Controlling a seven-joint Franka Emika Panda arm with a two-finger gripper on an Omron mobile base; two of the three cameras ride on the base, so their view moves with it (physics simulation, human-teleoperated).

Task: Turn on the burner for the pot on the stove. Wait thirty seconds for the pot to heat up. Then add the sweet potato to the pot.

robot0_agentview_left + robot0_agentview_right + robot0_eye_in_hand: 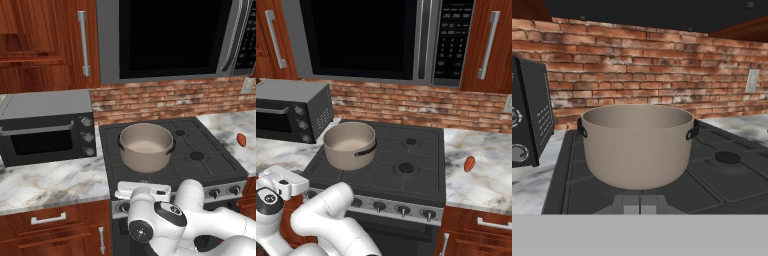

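The grey-beige pot (146, 146) (350, 144) (637, 145) stands on the left side of the black stove (210, 162) (421, 175), over a dark grate burner (116, 161) (587, 192). No flame shows beneath it. The pot's pale inside holds nothing. A small reddish-orange sweet potato (241, 139) (470, 163) lies on the marble counter right of the stove. My gripper (640, 204) is shut and holds nothing. It sits low at the stove's front edge, facing the pot, close to the left end of the knob strip (403, 210).
A grey toaster oven (47, 132) (291, 112) stands on the counter left of the stove. A microwave (170, 37) hangs above. Two bare round burner caps (196, 156) (180, 133) lie right of the pot. A brick wall runs behind.
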